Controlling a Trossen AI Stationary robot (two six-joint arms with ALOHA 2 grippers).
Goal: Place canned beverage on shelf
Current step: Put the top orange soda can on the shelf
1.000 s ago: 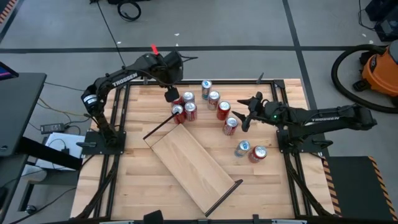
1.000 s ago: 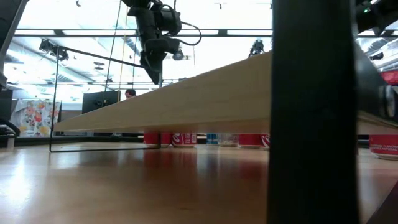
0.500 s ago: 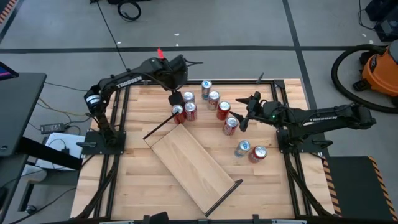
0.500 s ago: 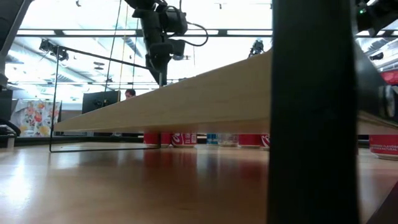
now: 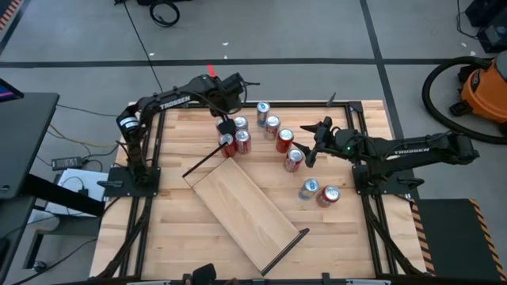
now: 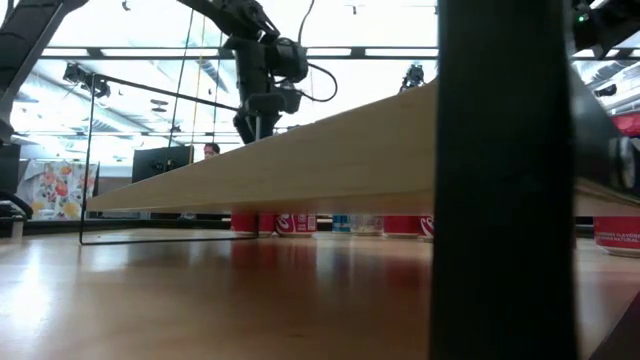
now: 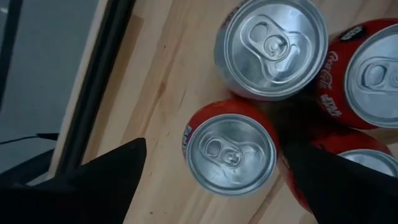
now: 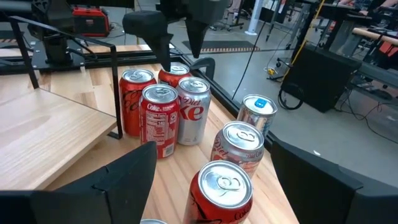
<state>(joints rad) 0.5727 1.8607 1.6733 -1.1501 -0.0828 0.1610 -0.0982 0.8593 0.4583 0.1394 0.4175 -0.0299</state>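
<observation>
Left gripper (image 7: 214,171) hangs jaws wide apart over a red can (image 7: 230,148) — centred between its fingers. Best descend straight, clear of the neighbouring silver can (image 7: 271,46), then close — the shelf (image 5: 247,208) waits close by.

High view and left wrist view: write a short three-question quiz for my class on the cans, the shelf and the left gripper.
1. True or false: a can stands on the shelf.
2. The left gripper hangs over: A. the can cluster by the shelf's far end; B. the shelf's middle; C. the floor.
3. Fill in: in the left wrist view, the jaws stand ___ on either side of a red can.

Key: 1 false; 2 A; 3 open.
</observation>
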